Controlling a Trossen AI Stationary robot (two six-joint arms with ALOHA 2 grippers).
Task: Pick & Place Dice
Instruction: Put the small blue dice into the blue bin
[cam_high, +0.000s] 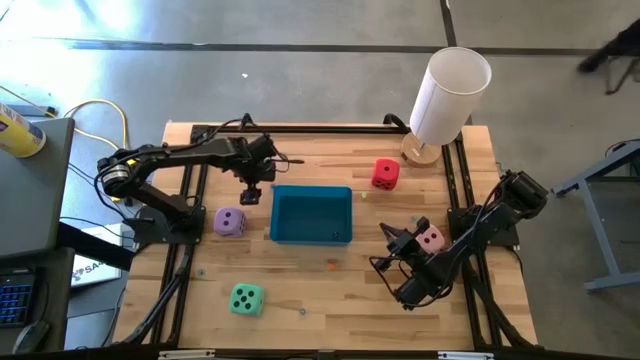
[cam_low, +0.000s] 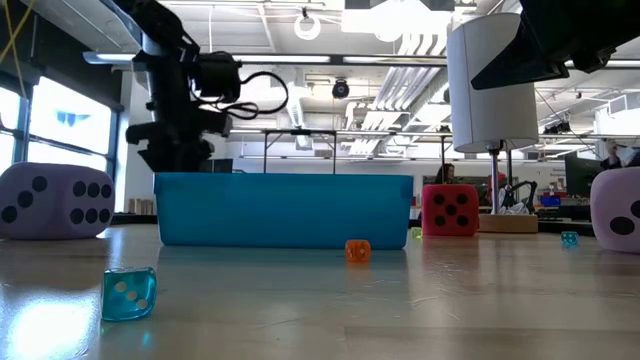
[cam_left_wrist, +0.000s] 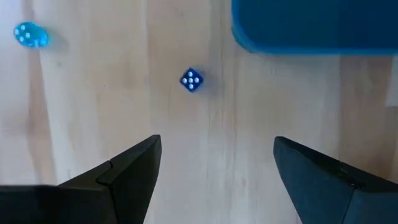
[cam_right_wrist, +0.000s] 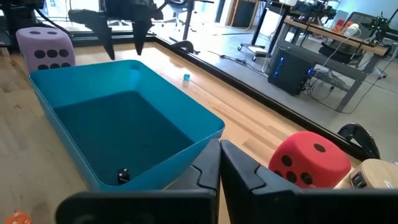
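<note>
The high view shows the red die (cam_high: 385, 174) beyond the teal tray (cam_high: 311, 235), the lilac die (cam_high: 230, 222) left of it, the mint green die (cam_high: 246, 299) near the front, and the pink die (cam_high: 431, 238) to the right. All rest flat on the wooden table. My left gripper (cam_high: 252, 193) (cam_left_wrist: 216, 140) hangs open above the bare table by the tray's far left corner (cam_left_wrist: 249, 37), pointing down. My right gripper (cam_high: 393, 238) (cam_right_wrist: 219, 167) is shut and empty, high over the table right of the tray, aimed at it. The pink die lies beside its wrist.
Tiny dice lie about: a blue one (cam_left_wrist: 191, 80) and a light blue one (cam_left_wrist: 30, 35) below my left gripper, a teal one (cam_low: 130, 292) and an orange one (cam_low: 357, 250) near the front, and a black one (cam_right_wrist: 123, 176) inside the tray. A white cylinder lamp (cam_high: 447, 95) stands at the far right corner.
</note>
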